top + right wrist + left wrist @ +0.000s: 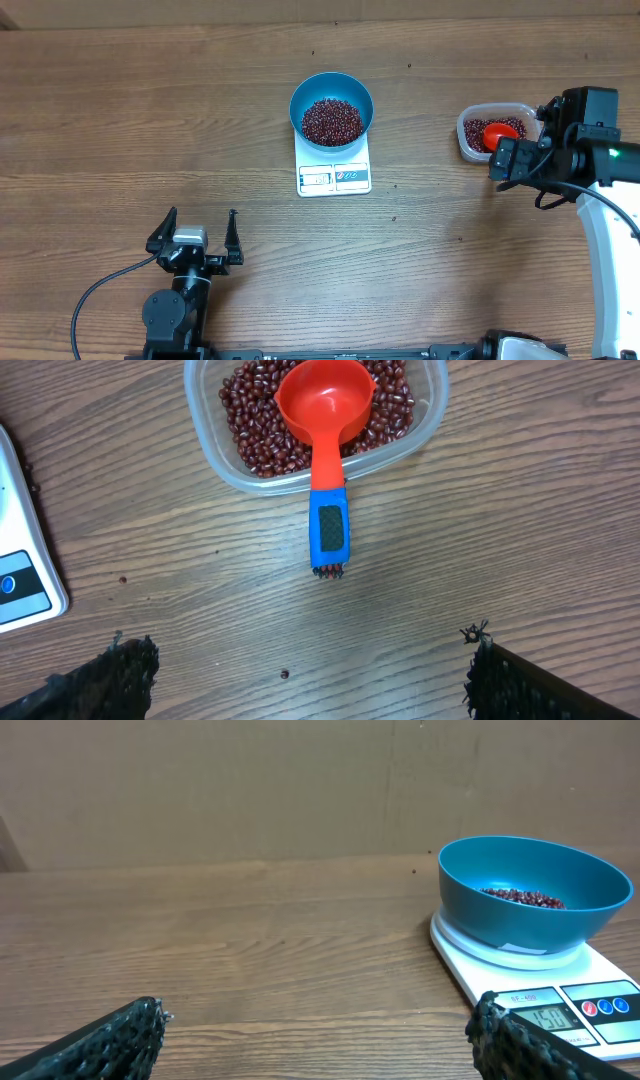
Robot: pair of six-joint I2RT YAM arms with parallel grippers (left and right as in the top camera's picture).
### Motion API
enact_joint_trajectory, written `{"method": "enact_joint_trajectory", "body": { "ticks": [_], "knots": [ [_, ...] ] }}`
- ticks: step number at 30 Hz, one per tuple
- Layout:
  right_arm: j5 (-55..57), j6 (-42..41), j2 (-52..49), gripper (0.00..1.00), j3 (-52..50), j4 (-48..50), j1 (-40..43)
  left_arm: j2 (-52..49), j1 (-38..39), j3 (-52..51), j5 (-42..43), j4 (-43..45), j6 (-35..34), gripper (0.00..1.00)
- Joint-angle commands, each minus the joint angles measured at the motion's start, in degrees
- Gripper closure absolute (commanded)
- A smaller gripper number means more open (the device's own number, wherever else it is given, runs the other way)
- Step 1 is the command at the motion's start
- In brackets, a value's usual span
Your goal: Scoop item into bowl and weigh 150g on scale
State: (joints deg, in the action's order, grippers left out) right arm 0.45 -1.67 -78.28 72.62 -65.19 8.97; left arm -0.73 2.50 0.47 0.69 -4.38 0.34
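Observation:
The blue bowl [331, 108] stands on the white scale [334, 176] at the table's middle, with a heap of dark red beans [332, 121] inside. In the left wrist view the bowl [535, 890], its beans [523, 897] and the scale [560, 1005] lie ahead to the right. My left gripper [196, 232] [320, 1020] is open over bare wood, well short of the scale. My right gripper [515, 160] [310, 650] is open and holds nothing, just short of the scoop's blue handle [330, 530].
A clear plastic tub [495, 130] [315, 420] at the right holds more beans and a red scoop [325, 410], whose handle sticks out over the rim onto the table. A stray bean [285, 674] lies between my right fingers. A corner of the scale [25, 560] shows at the left.

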Motion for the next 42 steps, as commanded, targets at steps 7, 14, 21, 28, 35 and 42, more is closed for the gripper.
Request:
{"method": "enact_joint_trajectory", "body": {
  "ticks": [7, 14, 21, 28, 35, 42],
  "knots": [
    [3.89, 0.07, -0.74, 0.00, 0.09, 2.08, 0.13, 0.52, -0.35, -0.22, -0.17, -0.09, -0.22, 0.00],
    [4.63, 0.07, 1.70, 0.00, 0.09, 3.48, 0.15, 0.52, -0.35, -0.20, -0.17, -0.09, -0.22, 0.00],
    [-0.98, 0.02, 12.13, 0.00, 0.07, 9.25, 0.15, 0.52, -0.35, -0.22, -0.17, -0.09, -0.22, 0.00],
    [-5.84, 0.02, 22.51, 0.00, -2.54, 23.21, 0.04, 0.50, -0.35, -0.20, -0.17, -0.09, -0.22, 0.00],
    [-12.74, -0.02, 33.62, 0.00, -21.90, 50.47, 0.04, 0.52, -0.35, -0.22, -0.20, -0.09, -0.22, 0.00],
    [-18.56, -2.43, 43.17, 0.00, -48.17, 83.01, 0.04, 0.52, -0.35, -0.20, -0.17, -0.09, -0.22, 0.00]
  ]
}}
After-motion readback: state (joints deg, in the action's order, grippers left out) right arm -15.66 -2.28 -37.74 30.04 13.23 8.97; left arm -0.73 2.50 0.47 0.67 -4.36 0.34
